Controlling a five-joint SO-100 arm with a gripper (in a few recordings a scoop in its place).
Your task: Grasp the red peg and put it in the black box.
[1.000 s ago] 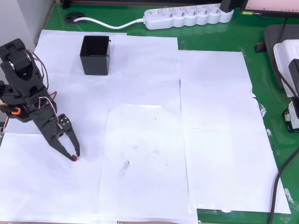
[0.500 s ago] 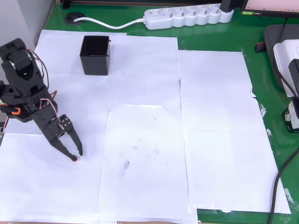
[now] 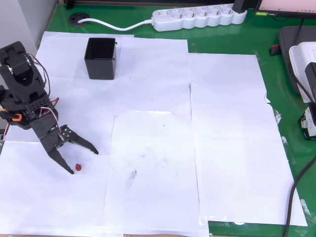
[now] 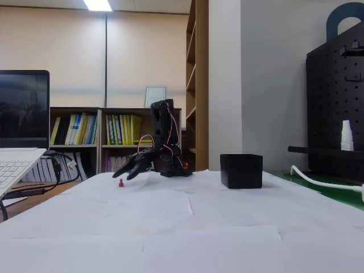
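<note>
The red peg (image 3: 78,167) lies on the white paper at the left of the overhead view, a tiny dark-red dot. My black gripper (image 3: 84,162) stands open around it, jaws spread wide. One fingertip (image 3: 71,171) is just left of the peg and the other fingertip (image 3: 96,152) points off to the right. Nothing is held. The black box (image 3: 101,58) stands upright and open at the back left, well beyond the arm. In the fixed view the peg (image 4: 120,183) stands on the paper just under the gripper (image 4: 127,173), and the box (image 4: 242,170) is to the right.
White paper sheets (image 3: 163,148) cover a green table (image 3: 276,79). A white power strip (image 3: 200,17) and its cable lie along the far edge. Devices and cables crowd the right edge. A laptop (image 4: 23,142) stands at the left of the fixed view.
The gripper, nearly shut with its tips at the peg before, has spread wide open. The peg stays on the paper at about the same spot.
</note>
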